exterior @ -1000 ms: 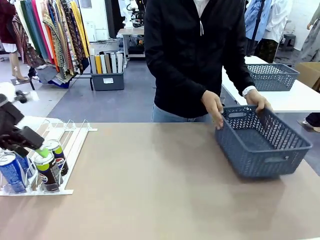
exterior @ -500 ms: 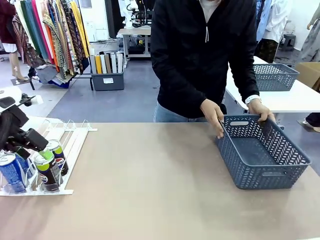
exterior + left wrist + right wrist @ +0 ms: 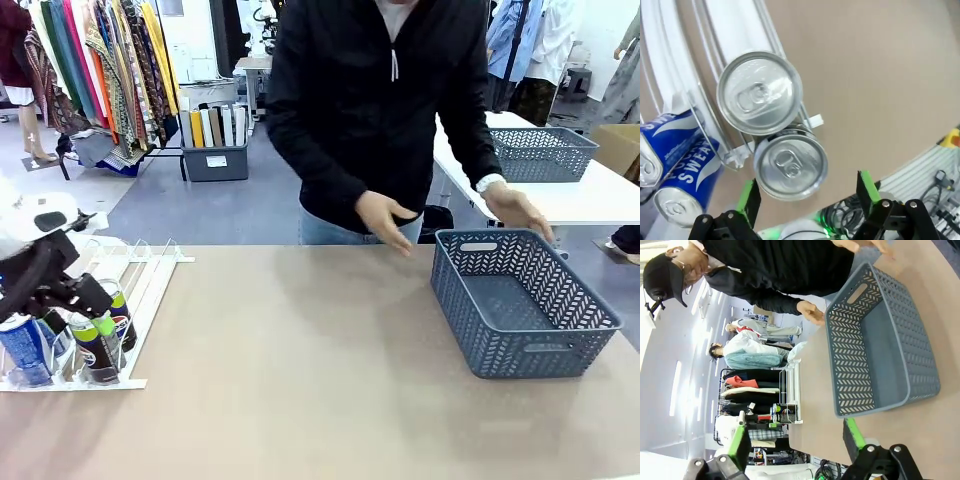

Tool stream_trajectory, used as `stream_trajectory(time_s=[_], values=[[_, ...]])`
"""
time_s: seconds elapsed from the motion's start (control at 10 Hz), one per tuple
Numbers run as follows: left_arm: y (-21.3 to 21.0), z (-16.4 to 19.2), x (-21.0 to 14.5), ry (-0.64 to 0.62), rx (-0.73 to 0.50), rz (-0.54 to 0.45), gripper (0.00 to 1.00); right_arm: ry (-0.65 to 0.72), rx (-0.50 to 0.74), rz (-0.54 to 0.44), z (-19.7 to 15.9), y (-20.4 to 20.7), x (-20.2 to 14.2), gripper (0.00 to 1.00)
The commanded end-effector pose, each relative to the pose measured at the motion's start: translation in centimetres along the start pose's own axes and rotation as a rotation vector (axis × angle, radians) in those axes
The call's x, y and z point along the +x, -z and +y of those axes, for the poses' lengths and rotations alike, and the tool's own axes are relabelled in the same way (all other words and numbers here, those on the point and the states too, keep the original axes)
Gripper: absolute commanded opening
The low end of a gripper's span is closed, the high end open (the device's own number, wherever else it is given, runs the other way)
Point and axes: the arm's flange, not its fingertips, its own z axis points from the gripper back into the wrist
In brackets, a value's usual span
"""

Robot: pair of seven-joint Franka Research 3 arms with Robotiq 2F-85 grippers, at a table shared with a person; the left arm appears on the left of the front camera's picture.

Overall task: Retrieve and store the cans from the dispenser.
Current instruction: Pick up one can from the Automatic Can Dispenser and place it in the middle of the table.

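Left wrist view: the left gripper (image 3: 807, 194) stands wide open, its green pads either side of the nearest can (image 3: 790, 166). It holds nothing, though whether a pad brushes the can is hard to tell. Four cans wait at the front stops of the dispenser (image 3: 735, 20), at the table's left edge: two black and two blue cans (image 3: 682, 175). The right gripper (image 3: 796, 440) is spread wide and empty. One basket (image 3: 530, 345) sits toward the right edge, with a person's hand (image 3: 515, 208) just behind its far rim. Open table (image 3: 300, 370) lies between the dispenser and the basket.

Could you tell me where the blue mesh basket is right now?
In the front view, the basket sits at the right of the table, with the person's hand just beyond its far rim.
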Motion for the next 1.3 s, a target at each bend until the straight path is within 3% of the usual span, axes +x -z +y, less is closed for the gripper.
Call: stream_trajectory(time_s=[0.0, 0.7, 0.8, 0.9, 1.0, 1.2], values=[[0.4, 0.1, 0.9, -0.075, 0.067, 0.015, 1.0, 0.004, 0.015, -0.005, 0.4, -0.2, 0.2, 1.0], [2.1, -0.1, 2.3, -0.138, 0.099, 0.006, 1.0, 0.004, 0.015, -0.005, 0.4, -0.2, 0.2, 1.0], [2.2, -0.2, 2.4, -0.147, 0.1, 0.01, 0.82, 0.004, 0.015, -0.005, 0.4, -0.2, 0.2, 1.0], [2.3, -0.3, 2.6, -0.148, 0.12, 0.011, 0.22, 0.004, 0.015, -0.005, 0.4, -0.2, 0.2, 1.0], [2.3, -0.3, 2.5, -0.147, 0.128, 0.014, 0.0, 0.004, 0.015, -0.005, 0.4, -0.2, 0.2, 1.0], [2.3, -0.2, 2.5, -0.157, 0.15, 0.008, 0.0, 0.004, 0.015, -0.005, 0.4, -0.2, 0.2, 1.0]])
